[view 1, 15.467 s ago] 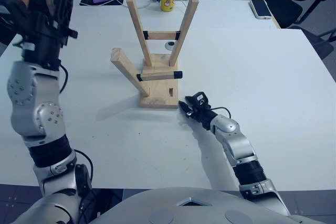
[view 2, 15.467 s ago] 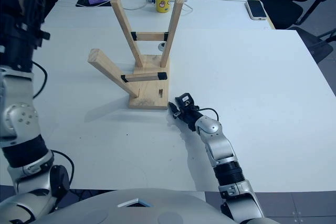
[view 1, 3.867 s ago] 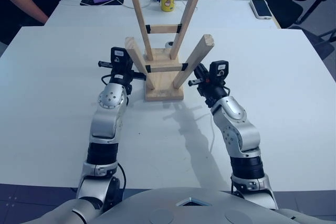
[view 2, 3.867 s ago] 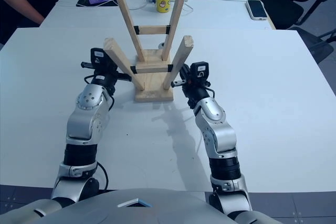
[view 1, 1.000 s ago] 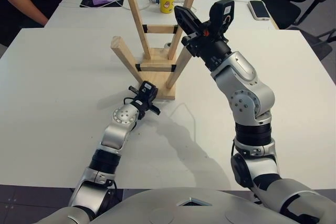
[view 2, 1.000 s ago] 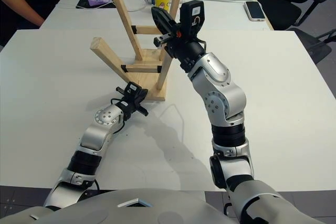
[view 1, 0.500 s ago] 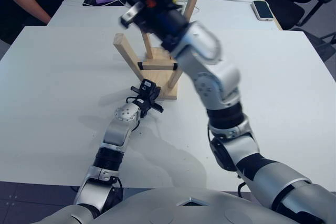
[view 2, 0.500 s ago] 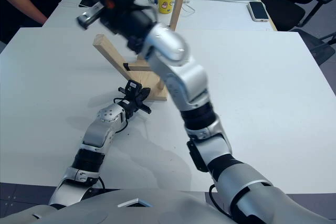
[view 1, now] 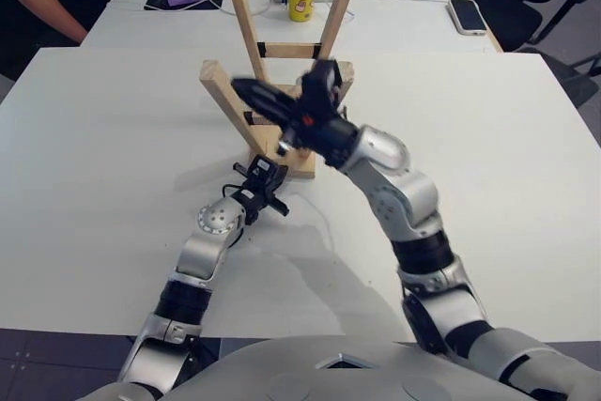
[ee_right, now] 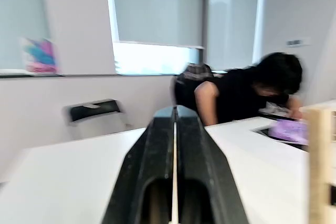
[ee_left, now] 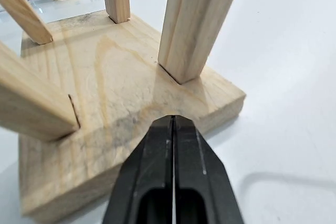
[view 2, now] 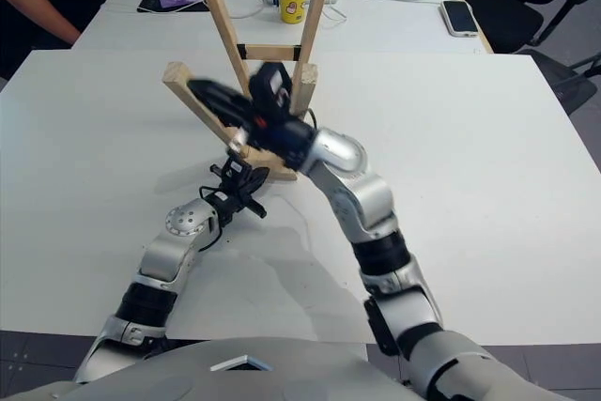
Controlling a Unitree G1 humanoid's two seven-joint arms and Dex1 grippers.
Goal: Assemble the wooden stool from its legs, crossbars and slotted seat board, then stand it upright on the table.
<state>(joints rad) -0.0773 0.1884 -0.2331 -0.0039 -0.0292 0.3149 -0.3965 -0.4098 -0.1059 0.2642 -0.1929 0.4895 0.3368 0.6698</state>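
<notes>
**Operator:** Which step is in hand?

**Technician:** Assembly is looking finished. The stool (view 1: pixel 282 129) is sitting upside down near the middle of the table (view 1: pixel 488 138). Its seat board (ee_left: pixel 121 93) is lying flat on the surface. Four legs (ee_left: pixel 197 24) are standing up out of its slots, and the crossbars (view 1: pixel 291 50) are bridging them. Judging from that, the turn-over step is coming due.

**Operator:** What are the tools doing?

**Technician:** The left gripper (ee_left: pixel 172 124) is lying low on the table with its fingers pressed together and gripping nothing. Its tip is sitting at the near edge of the seat board. Whether it is touching the wood cannot be told. The right gripper (view 1: pixel 246 91) is hanging raised in front of the legs and pointing toward the robot's left. Its fingers are also together and holding nothing.

**Operator:** What is the next move calling for?

**Technician:** Both sets of fingers are needing to part before any grasp. A hold on a leg or a crossbar is looking the most practical. The other arm is best used steadying the seat board while the stool is being tipped over. The joints are appearing press-fitted only, so a slow rotation is advisable. A pull along a leg is risking drawing it out of its slot.
</notes>
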